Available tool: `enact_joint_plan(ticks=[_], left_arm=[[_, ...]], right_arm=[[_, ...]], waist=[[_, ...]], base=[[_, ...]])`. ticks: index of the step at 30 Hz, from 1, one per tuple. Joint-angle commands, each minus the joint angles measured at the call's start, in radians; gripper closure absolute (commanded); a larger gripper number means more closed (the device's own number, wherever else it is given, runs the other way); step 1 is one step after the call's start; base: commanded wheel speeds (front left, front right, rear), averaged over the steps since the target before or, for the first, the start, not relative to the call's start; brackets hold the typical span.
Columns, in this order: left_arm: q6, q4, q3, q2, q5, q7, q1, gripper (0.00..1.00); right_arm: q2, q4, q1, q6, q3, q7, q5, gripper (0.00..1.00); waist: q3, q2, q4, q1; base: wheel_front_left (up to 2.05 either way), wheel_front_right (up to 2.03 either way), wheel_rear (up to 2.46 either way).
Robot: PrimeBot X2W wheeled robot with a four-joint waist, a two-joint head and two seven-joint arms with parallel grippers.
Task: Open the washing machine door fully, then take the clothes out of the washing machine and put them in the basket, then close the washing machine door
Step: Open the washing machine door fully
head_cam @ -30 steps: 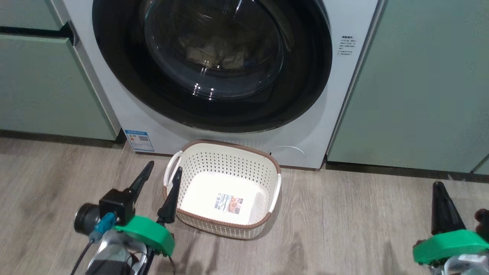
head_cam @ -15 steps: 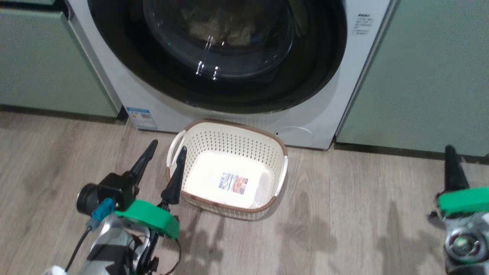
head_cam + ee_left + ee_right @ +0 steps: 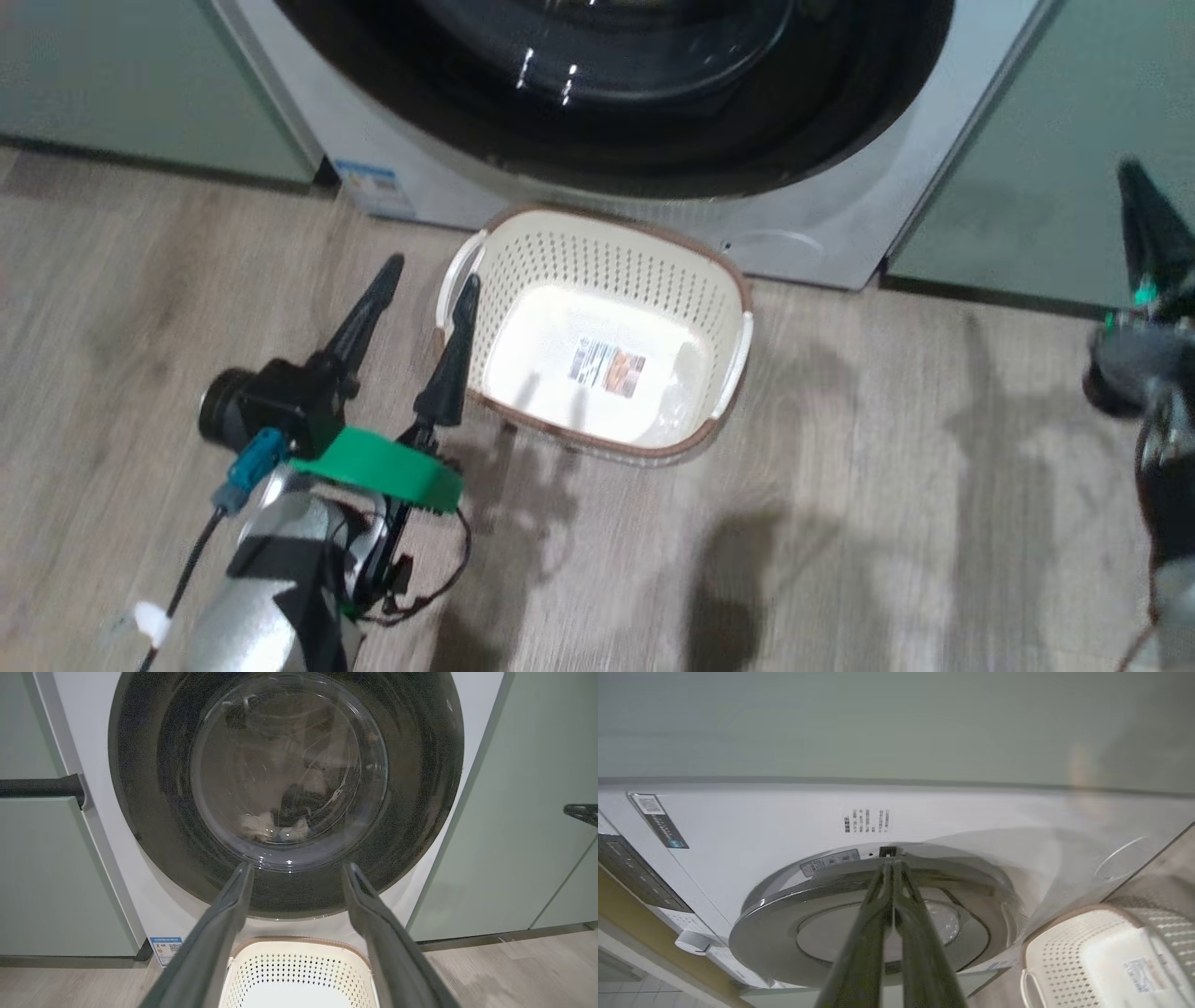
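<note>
Left claw is spread wide open, hanging just beside the basket, which sits on the floor right in front of the washing machine. Right claw is pinched together, nothing in it, tips by the edge of the door. Clothes are inside, behind the glass.

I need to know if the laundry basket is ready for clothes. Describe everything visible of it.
The cream rectangular plastic basket has perforated walls, a brown rim, white handles on two sides and a label on its base. It is empty and stands upright on the wood-look floor, close before the white washing machine. A finger of the open left gripper crosses one handle in the head view; contact unclear.
</note>
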Motion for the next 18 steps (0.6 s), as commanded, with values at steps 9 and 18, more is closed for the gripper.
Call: enact_joint_plan(ticks=[9, 18], left_arm=[[-0.037, -0.038, 0.04, -0.021, 0.019, -0.006, -0.086, 0.0], [-0.058, -0.04, 0.04, -0.039, 0.031, -0.006, -0.106, 0.0]], right_arm=[[-0.024, 0.108, -0.287, 0.004, 0.014, 0.142, 0.088, 1.0], [-0.04, 0.185, -0.458, 0.004, 0.046, 0.201, 0.083, 1.0]], waist=[[0.108, 0.0, 0.058, -0.0002], [0.148, 0.0, 0.09, -0.0002]], base=[[0.0, 0.0, 0.0], [0.0, 0.0, 0.0]])
